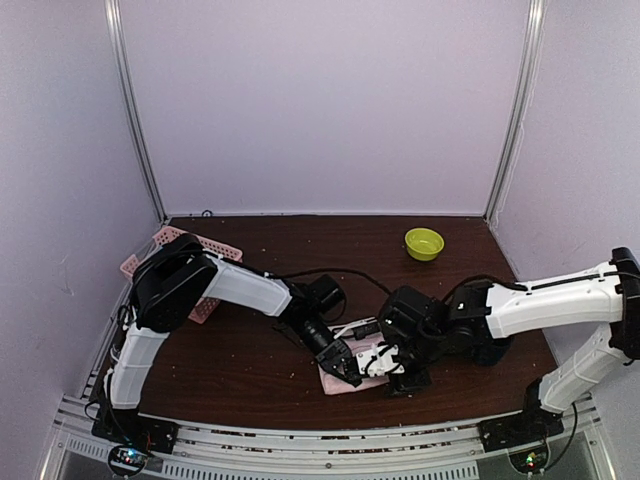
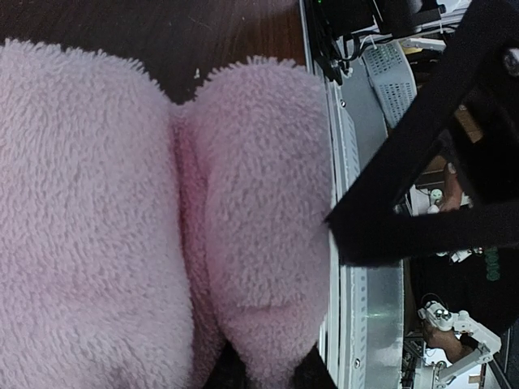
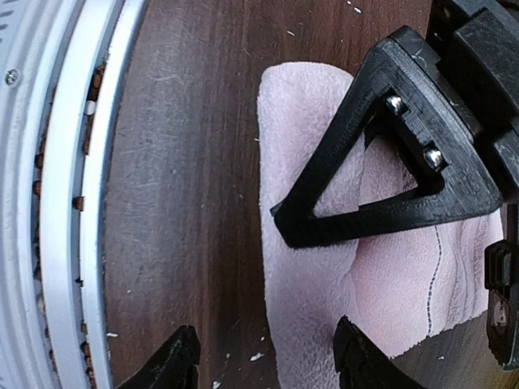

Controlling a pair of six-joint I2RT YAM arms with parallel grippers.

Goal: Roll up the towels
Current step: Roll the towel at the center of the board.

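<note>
Pink basket (image 1: 180,238) far left; green bowl (image 1: 424,243) back right.

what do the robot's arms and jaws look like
The left arm and right arm have white shells, bulky black joint housings and thin black cables looping off them. The jaws are black plastic, open triangular frames; one shows two silver screws.

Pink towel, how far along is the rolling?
Done: the pink towel is bunched into a fold, not a finished roll. In hand: the left gripper pinches that fold; the right gripper stands open over its edge. Left: finishing this roll; nothing else to roll is in view.
</note>
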